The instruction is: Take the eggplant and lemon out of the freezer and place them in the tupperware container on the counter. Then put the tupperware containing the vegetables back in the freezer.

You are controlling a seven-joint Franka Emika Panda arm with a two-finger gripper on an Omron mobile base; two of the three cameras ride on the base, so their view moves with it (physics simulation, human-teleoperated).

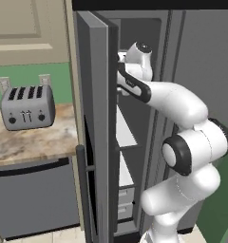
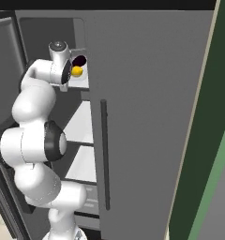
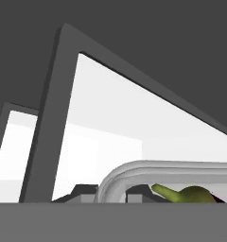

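The freezer stands open, its door (image 1: 94,118) swung out to the left, and my arm reaches onto an upper white shelf (image 2: 81,83). There my gripper (image 2: 71,73) sits right beside the yellow lemon (image 2: 76,71) and the dark eggplant (image 2: 80,61). In the hand view the grey translucent rim of the tupperware container (image 3: 134,168) curves between my fingertips (image 3: 84,191). The gripper (image 3: 110,194) is shut on that rim. The eggplant's olive-green stem end (image 3: 193,194) lies inside the tray. In the left base view the hand is hidden behind the door edge.
A silver four-slot toaster (image 1: 28,107) stands on the marbled counter (image 1: 30,140), over a grey appliance front (image 1: 35,199). The wider grey door (image 2: 147,117) with its long dark handle (image 2: 104,154) is shut to the right. Lower white shelves (image 2: 81,126) and drawers (image 1: 126,201) lie below my hand.
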